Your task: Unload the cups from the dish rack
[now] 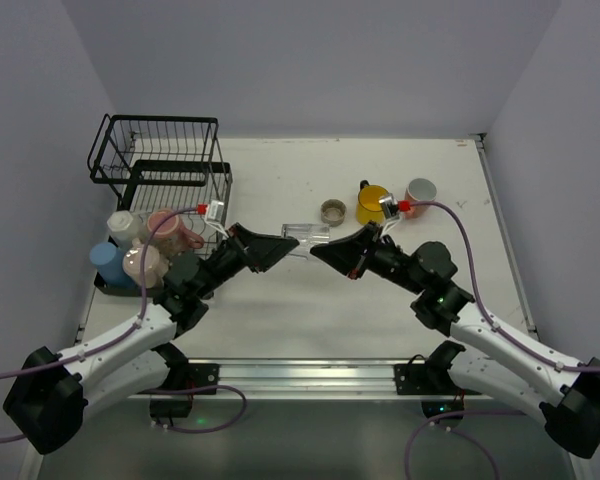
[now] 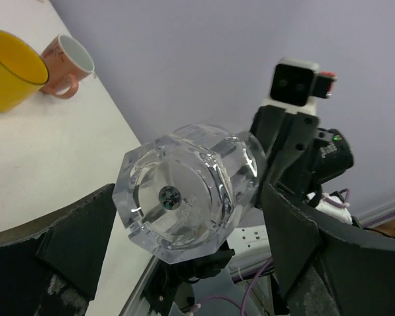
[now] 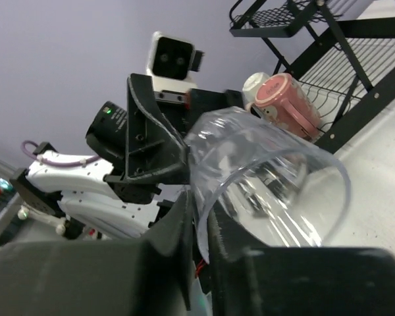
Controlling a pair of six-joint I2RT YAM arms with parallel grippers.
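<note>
A clear glass cup (image 1: 305,238) hangs on its side above the table between both grippers. My right gripper (image 1: 327,250) is shut on its rim, one finger inside and one outside, as the right wrist view shows (image 3: 201,220). My left gripper (image 1: 283,247) is open, its fingers on either side of the glass's thick base (image 2: 184,191) with a gap on the right side. The black wire dish rack (image 1: 170,150) stands at the far left. It holds a beige cup (image 1: 123,226), a pink mug (image 1: 170,232), a light blue cup (image 1: 105,258) and a white cup (image 1: 183,268).
On the table behind the grippers stand a yellow mug (image 1: 372,205), a salmon-orange mug (image 1: 420,192) and a small beige cup (image 1: 332,210). Walls close in the table at the back and both sides. A metal rail runs along the near edge.
</note>
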